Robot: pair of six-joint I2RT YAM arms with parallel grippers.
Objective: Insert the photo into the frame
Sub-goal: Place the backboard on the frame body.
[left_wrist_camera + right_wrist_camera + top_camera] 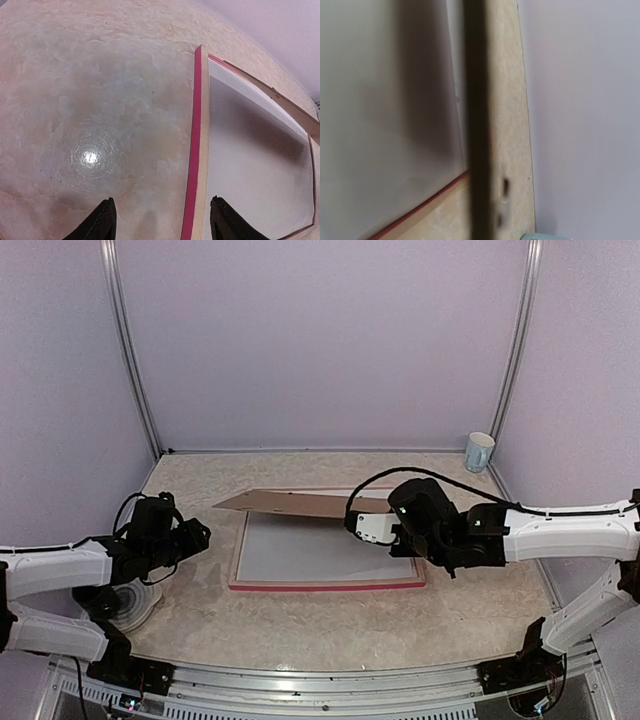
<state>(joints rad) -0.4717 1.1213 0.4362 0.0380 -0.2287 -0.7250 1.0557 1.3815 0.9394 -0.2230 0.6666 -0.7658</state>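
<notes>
Beige table (pixel 300 625): frame (pixel 330 585), mug (pixel 479 452)

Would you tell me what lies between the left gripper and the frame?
Nothing but bare tabletop: the top view shows an unoccupied strip between the left gripper and the near-left side of the frame.

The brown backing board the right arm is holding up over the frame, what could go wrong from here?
The backing board is gripped at its right end only by the right jaws, with a long span unsupported, so it may twist or slip out.
If lowered askew, it could knock the frame or shift the white sheet lying inside it.
The left jaws stand open beside the frame's left rail, so nothing steadies the frame.
</notes>
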